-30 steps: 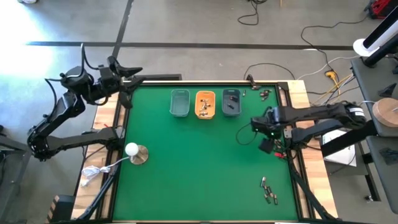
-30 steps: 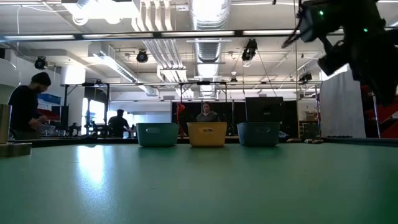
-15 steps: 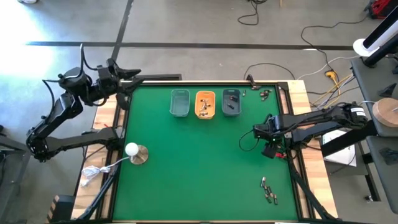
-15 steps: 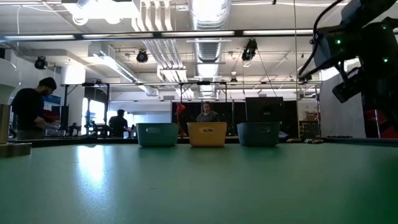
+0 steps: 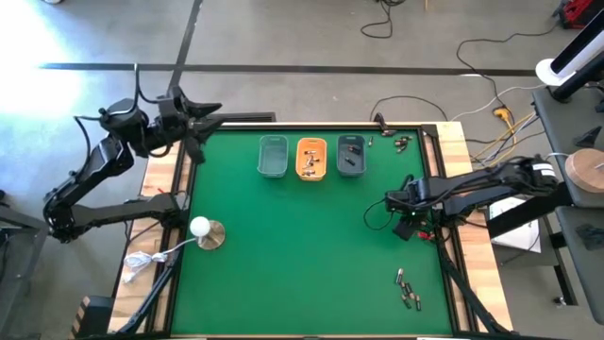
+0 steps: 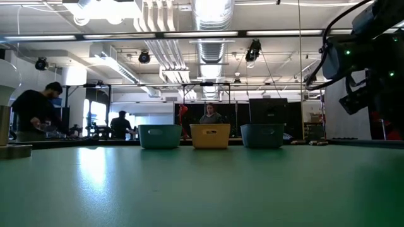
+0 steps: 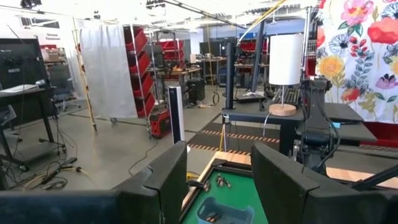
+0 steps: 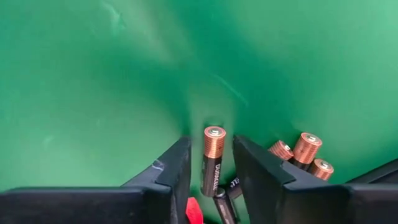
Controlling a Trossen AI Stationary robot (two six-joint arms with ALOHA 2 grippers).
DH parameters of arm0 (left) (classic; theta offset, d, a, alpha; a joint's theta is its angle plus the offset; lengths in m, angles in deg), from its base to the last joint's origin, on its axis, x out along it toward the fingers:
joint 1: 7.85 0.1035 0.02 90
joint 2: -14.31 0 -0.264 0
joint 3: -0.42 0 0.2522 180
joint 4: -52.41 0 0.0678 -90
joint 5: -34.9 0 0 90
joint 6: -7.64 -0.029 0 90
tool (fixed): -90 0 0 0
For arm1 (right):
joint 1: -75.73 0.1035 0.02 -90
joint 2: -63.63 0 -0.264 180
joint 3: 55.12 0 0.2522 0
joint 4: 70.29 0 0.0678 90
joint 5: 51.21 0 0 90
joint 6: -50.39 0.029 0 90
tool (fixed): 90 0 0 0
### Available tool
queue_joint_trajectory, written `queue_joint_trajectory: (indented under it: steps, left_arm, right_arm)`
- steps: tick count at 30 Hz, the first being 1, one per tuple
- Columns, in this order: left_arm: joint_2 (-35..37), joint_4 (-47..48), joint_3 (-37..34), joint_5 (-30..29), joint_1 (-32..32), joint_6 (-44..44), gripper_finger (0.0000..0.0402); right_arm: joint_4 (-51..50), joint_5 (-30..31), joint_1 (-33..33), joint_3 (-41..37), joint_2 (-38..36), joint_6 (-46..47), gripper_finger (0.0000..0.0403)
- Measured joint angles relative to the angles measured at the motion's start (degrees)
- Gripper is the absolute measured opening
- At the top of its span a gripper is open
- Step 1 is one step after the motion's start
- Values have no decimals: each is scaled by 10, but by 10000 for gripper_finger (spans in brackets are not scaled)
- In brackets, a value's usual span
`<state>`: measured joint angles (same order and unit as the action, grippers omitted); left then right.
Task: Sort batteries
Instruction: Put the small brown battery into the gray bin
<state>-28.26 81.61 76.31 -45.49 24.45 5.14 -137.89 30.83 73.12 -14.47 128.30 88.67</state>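
Loose batteries point(image 5: 408, 288) lie in a small heap on the green mat near its right near corner. The right wrist view shows other copper-capped cells point(image 8: 213, 158) by the right edge, one of them between my fingers. A few more batteries point(image 5: 401, 142) lie at the far right corner, and others lie in the orange tray point(image 5: 310, 159) and the dark tray point(image 5: 350, 156). My right gripper point(image 5: 401, 215) point(image 8: 211, 142) is closing just over the mat, on the far side of the heap, pointing down at it. My left gripper point(image 5: 200, 127) point(image 7: 217, 149) waits open over the far left corner.
A third, teal tray point(image 5: 273, 156) stands left of the orange one at the far edge. A white ball on a round base point(image 5: 201, 229) sits near the left edge. Red and black clips point(image 5: 422, 229) lie at the right edge. People show in the room behind point(image 6: 31, 110).
My right gripper has moved toward the table's near edge and a little to the right, and has come lower, now closing. My left gripper has hardly moved.
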Motion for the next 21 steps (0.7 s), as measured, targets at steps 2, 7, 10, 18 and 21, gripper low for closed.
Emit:
queue_joint_trajectory:
  steps: [2,7,10,18,21]
  left_arm:
    - [-3,0,0,0,0,-4,158]
    - [-4,0,0,0,0,-20,158]
    - [0,4,0,-1,1,-37,158]
    - [6,9,0,-2,7,-75,158]
    - [7,8,0,-3,11,-75,158]
  right_arm:
    - [2,0,0,-6,7,12,99]
    - [3,2,0,-7,19,17,71]
    - [0,2,0,8,21,18,54]
    - [1,9,0,106,35,6,24]
    - [-1,51,-4,181,54,-22,25]
